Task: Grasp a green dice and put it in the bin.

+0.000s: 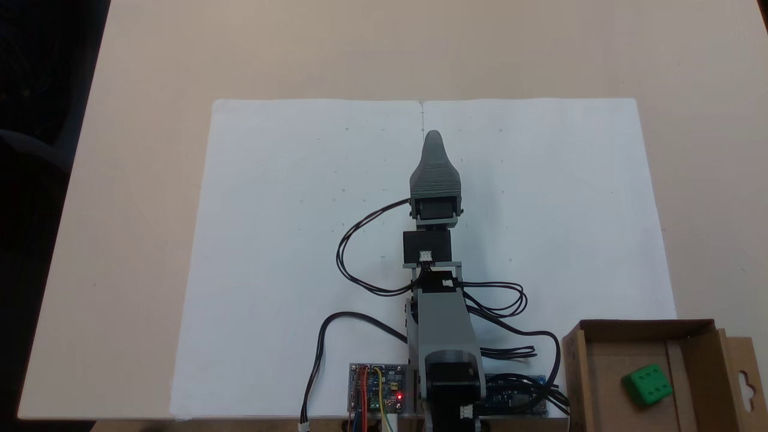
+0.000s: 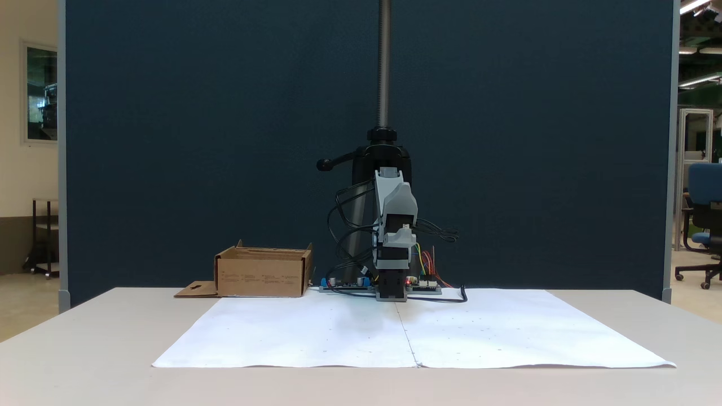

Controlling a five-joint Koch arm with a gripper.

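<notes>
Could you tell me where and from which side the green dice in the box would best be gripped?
Probably from above, jaws across two opposite flat faces of the dice: the walls of the box block a sideways approach, and the dice lies turned askew to them.

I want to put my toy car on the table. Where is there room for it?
The white paper is bare on both sides of the arm, and so is the tan table around it. It gets crowded at the arm's base, with black cables and circuit boards. The cardboard box beside them already holds the green dice.
</notes>
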